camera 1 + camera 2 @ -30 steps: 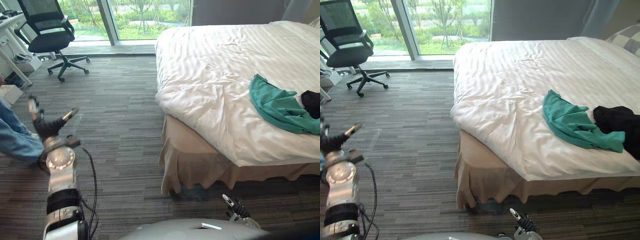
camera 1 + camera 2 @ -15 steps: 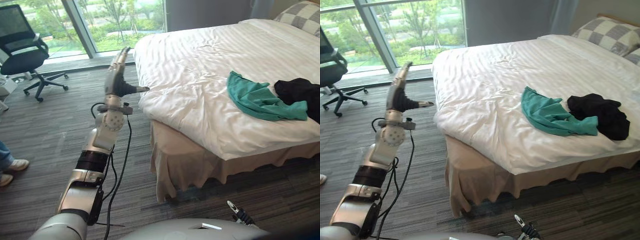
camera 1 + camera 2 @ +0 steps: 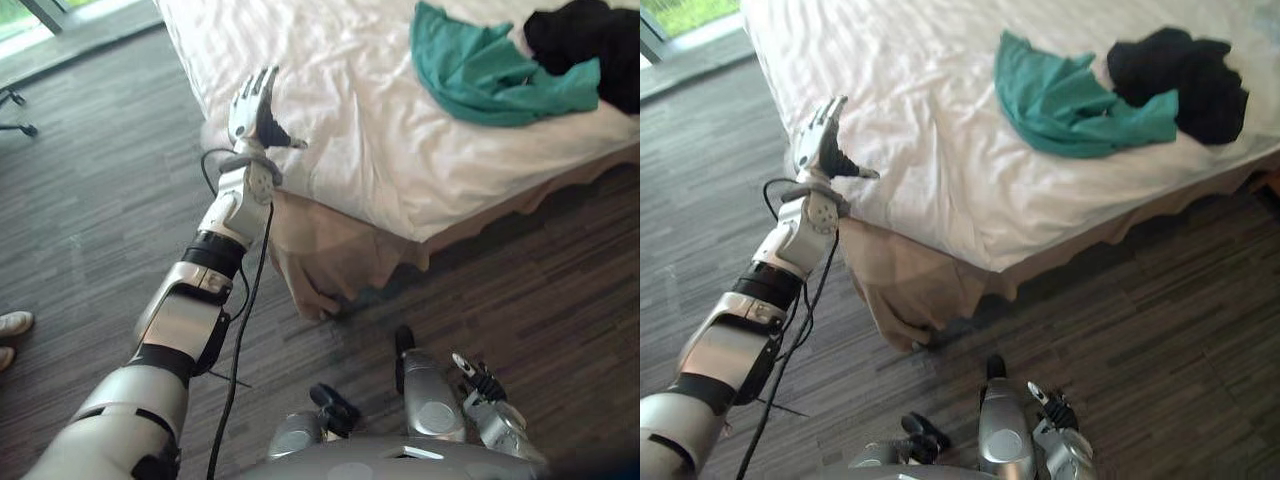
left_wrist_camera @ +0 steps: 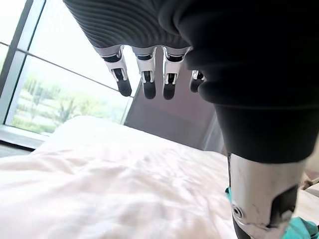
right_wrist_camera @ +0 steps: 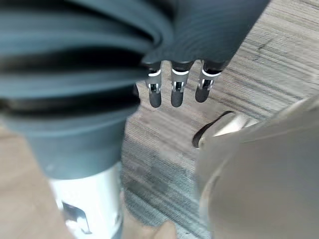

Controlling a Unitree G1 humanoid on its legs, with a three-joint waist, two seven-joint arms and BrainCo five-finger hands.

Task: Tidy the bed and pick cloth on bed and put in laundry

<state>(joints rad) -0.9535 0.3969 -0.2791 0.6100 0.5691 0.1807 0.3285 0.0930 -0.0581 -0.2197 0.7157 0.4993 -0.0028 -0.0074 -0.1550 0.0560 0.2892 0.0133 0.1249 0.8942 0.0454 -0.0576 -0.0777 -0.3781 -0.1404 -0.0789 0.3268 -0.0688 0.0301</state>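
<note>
Grey striped carpet floor [image 3: 90, 190] underfoot, and across it stands a bed with a white striped duvet [image 3: 340, 110] and a beige pleated bed skirt [image 3: 330, 235]. The left hand [image 3: 256, 105] is raised right at the bed's near corner, fingers [image 4: 149, 74] straight and apart, thumb stuck out to the side, nothing in its grasp. Whether those fingers touch the duvet, I cannot tell. Well beyond them, off to their right across bare duvet, lies the crumpled teal cloth [image 3: 480, 65], on the bed near its edge. A bunched black garment [image 3: 1180, 65] sits touching the teal cloth on its far side, further again from the fingers. Down low, the right hand [image 3: 482, 385] hangs over the carpet, its fingers [image 5: 172, 92] relaxed and nearly straight, clamped on nothing. Off to the left of the left arm, out on the carpet, shows a person's pale shoe [image 3: 12, 325].
</note>
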